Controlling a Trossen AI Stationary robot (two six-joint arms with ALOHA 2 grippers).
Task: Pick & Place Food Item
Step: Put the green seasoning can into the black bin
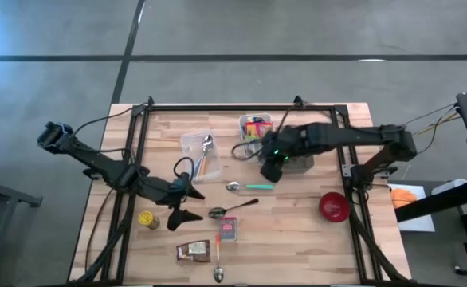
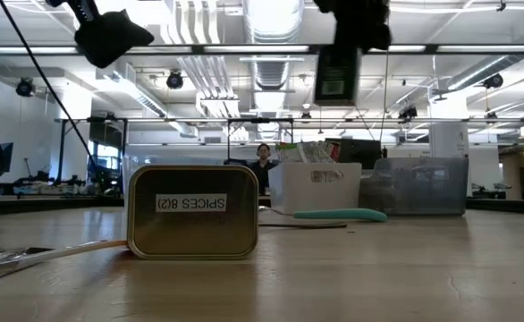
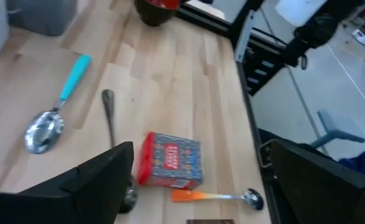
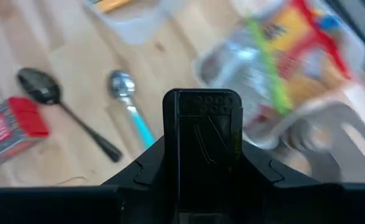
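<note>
From above, the table (image 1: 297, 239) is pale wooden planking framed by dark metal rails. The left gripper (image 1: 182, 206) hovers over the near-left part with its two dark fingers spread wide and nothing between them. Near it lie a yellow-lidded jar (image 1: 147, 218), a brown packet (image 1: 193, 251), a dark spoon (image 1: 232, 208) and a small red-and-blue box (image 1: 228, 229). The right gripper (image 1: 272, 166) hangs above the middle of the table, closed on a dark flat rectangular packet (image 1: 274, 170). Behind it stand clear plastic tubs (image 1: 198, 154), one holding colourful wrappers (image 1: 256, 127). A glossy red bowl (image 1: 334, 206) sits by the right rail, with bare planks around it.

At table level, a brass-coloured tin (image 2: 193, 212), rounded at its corners and bearing an upside-down label, fills the foreground. The packet hangs high above the wood, well clear of a teal-handled spoon (image 2: 338, 215) and the tubs behind.

The left wrist view shows the open fingers (image 3: 95, 180) framing the red-and-blue box, with an orange-handled spoon (image 3: 217, 196) just beside it and the teal spoon farther off; the table edge runs close alongside.

The right wrist view shows the matte black packet upright between the fingers, above the teal spoon, dark spoon and the blurred wrapper tub.
</note>
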